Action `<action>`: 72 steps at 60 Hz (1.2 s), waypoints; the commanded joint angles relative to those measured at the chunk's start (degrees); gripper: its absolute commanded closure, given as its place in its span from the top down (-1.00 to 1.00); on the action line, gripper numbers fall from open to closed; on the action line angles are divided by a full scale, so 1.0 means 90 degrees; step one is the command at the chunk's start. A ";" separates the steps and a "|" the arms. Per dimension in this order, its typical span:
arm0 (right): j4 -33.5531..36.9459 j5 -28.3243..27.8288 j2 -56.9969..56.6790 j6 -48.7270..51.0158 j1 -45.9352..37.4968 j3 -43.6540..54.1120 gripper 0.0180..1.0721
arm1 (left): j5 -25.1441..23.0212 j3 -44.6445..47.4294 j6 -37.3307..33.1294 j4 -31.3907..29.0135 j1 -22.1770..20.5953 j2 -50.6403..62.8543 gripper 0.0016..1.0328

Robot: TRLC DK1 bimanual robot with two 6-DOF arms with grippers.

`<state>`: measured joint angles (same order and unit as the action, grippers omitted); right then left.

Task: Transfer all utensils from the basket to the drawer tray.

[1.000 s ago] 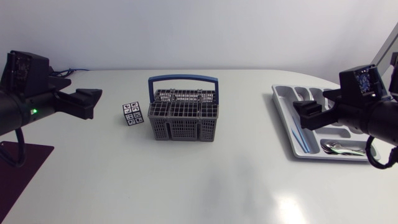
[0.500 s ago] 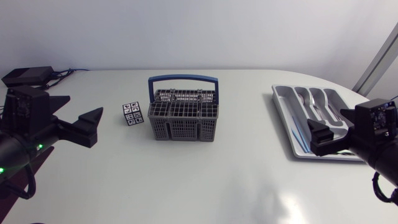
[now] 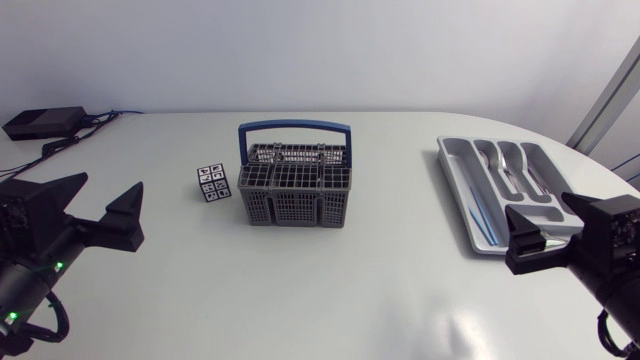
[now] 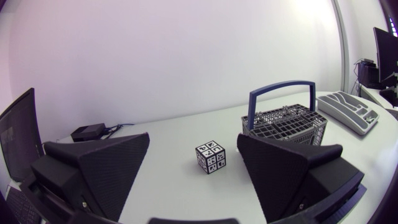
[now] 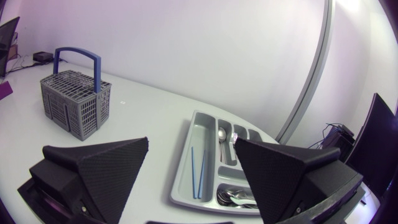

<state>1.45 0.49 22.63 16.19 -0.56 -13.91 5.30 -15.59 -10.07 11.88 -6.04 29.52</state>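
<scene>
Pretty clearly a robotics lab or test bench, not a real kitchen. Bare white table (image 3: 330,290) with a left arm (image 3: 25,285) and right arm (image 3: 612,262) at its side edges, marker-printed cube (image 3: 211,183) near a lone dishwasher basket (image 3: 295,190), black power box (image 3: 42,122) with loose cables at the far left corner.

Cube (image 3: 211,183) just left of basket (image 3: 295,208); tray (image 3: 457,175) far right.
</scene>
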 commanded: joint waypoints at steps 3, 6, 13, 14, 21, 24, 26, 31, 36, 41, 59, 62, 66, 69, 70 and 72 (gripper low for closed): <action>-0.0083 0.0030 -0.0403 -0.0377 -0.0016 0.0347 0.92 | 0.0065 0.0424 0.0171 0.0360 0.0086 -0.0096 0.91; -0.0089 0.0024 -0.0555 -0.0480 -0.0011 0.0433 0.92 | 0.0042 0.0490 0.0205 0.0318 0.0107 -0.0221 0.91; -0.0103 0.0009 -0.0924 -0.0728 0.0003 0.0642 0.92 | -0.0035 0.0641 0.0316 0.0119 0.0175 -0.0592 0.91; -0.0105 0.0007 -0.0982 -0.0767 0.0005 0.0675 0.92 | -0.0047 0.0665 0.0333 0.0088 0.0186 -0.0650 0.91; -0.0119 -0.0008 -0.1356 -0.1019 0.0019 0.0888 0.92 | -0.0124 0.0817 0.0445 -0.0113 0.0255 -0.1025 0.89; -0.0125 -0.0015 -0.1517 -0.1127 0.0025 0.0979 0.92 | -0.0157 0.0882 0.0493 -0.0199 0.0285 -0.1186 0.89; -0.0129 -0.0019 -0.1627 -0.1201 0.0029 0.1042 0.92 | -0.0180 0.0927 0.0527 -0.0258 0.0305 -0.1297 0.89; -0.0139 -0.0030 -0.1897 -0.1383 0.0039 0.1195 0.92 | -0.0236 0.1037 0.0607 -0.0403 0.0355 -0.1568 0.89; -0.0148 -0.0040 -0.2154 -0.1555 0.0049 0.1341 0.92 | -0.0289 0.1142 0.0684 -0.0541 0.0403 -0.1825 0.86; -0.0158 -0.0051 -0.2432 -0.1742 0.0059 0.1499 0.92 | -0.0347 0.1255 0.0767 -0.0690 0.0454 -0.2104 0.85; -0.0162 -0.0055 -0.2515 -0.1798 0.0062 0.1546 0.92 | -0.0549 0.1653 0.1060 -0.1215 0.0635 -0.3085 0.83; -0.0162 -0.0055 -0.2515 -0.1798 0.0062 0.1546 0.92 | -0.0583 0.1721 0.1110 -0.1304 0.0666 -0.3251 0.83; -0.0162 -0.0055 -0.2515 -0.1798 0.0062 0.1546 0.92 | -0.0589 0.1733 0.1118 -0.1320 0.0671 -0.3280 0.83; -0.0162 -0.0055 -0.2515 -0.1798 0.0062 0.1546 0.92 | -0.0589 0.1733 0.1118 -0.1320 0.0671 -0.3280 0.83; -0.0162 -0.0055 -0.2515 -0.1798 0.0062 0.1546 0.92 | -0.0589 0.1733 0.1118 -0.1320 0.0671 -0.3280 0.83; -0.0162 -0.0055 -0.2515 -0.1798 0.0062 0.1546 0.92 | -0.0589 0.1733 0.1118 -0.1320 0.0671 -0.3280 0.83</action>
<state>1.02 0.05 0.32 1.48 -0.45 -1.15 0.25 -2.22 -1.43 0.49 -0.40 0.40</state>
